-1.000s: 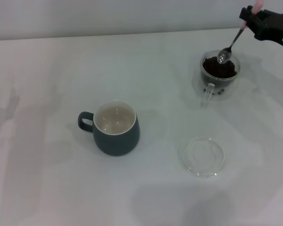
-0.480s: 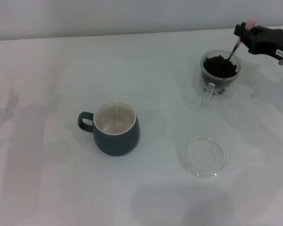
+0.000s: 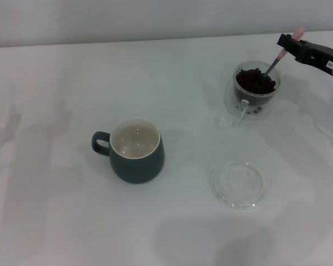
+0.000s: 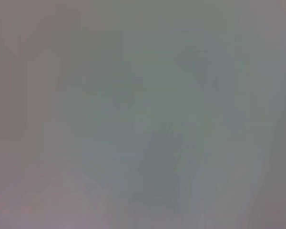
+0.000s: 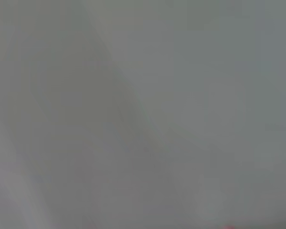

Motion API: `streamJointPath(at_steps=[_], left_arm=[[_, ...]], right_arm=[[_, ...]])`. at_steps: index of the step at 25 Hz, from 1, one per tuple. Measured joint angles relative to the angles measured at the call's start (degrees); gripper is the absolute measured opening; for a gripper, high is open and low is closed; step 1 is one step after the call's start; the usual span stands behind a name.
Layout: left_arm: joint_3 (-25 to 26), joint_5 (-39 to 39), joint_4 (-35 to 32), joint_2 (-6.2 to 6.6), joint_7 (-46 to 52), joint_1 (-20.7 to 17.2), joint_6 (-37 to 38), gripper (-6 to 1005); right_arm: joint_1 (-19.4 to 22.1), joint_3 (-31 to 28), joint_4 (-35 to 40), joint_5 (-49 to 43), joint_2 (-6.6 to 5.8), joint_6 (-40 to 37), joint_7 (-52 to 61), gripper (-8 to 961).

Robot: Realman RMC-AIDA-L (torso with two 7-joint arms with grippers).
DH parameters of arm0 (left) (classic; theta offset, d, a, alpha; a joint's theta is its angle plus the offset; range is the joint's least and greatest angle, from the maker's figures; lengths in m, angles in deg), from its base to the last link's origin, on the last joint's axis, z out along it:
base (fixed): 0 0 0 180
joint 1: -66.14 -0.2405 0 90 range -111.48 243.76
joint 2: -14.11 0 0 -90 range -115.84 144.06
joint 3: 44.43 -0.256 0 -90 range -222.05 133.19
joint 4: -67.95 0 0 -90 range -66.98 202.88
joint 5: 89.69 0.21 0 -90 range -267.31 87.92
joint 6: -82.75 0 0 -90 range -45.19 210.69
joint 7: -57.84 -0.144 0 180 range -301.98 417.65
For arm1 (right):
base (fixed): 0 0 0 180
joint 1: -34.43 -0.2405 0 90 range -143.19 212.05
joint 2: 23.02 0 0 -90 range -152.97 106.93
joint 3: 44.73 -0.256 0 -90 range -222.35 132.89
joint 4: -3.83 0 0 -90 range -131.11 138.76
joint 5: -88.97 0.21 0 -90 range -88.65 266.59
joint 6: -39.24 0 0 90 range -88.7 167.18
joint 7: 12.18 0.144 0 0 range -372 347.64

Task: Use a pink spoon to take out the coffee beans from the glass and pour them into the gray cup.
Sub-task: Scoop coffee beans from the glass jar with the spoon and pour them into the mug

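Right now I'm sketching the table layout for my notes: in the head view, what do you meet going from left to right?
Gray cup → flat clear glass dish → glass of coffee beans → right gripper holding the pink spoon, whose bowl dips into the beans.

Spoon now dug bowl-first into the beans, metal bowl buried out of sight; a second ago held clear above the heap, bowl showing and empty. Handle tilted less steeply than half a second ago, pink end up toward the far right. Right gripper clamped on the handle, shifted lower and slightly rightward. Glass nudged a little away from its former spot, handle swung slightly.
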Motion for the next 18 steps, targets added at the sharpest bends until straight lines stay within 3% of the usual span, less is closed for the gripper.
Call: streamJointPath(at_steps=[10,18], left_arm=[[0.00,0.00,0.00,0.00,0.00,-0.53,-0.09,875],[0.00,0.00,0.01,0.00,0.00,-0.78,-0.16,875]], right_arm=[[-1.40,-0.02,-5.05,3.66,-0.06,-2.98,2.66,151],[-0.50,-0.21,-6.54,8.87,-0.15,-3.37,11.91,152]])
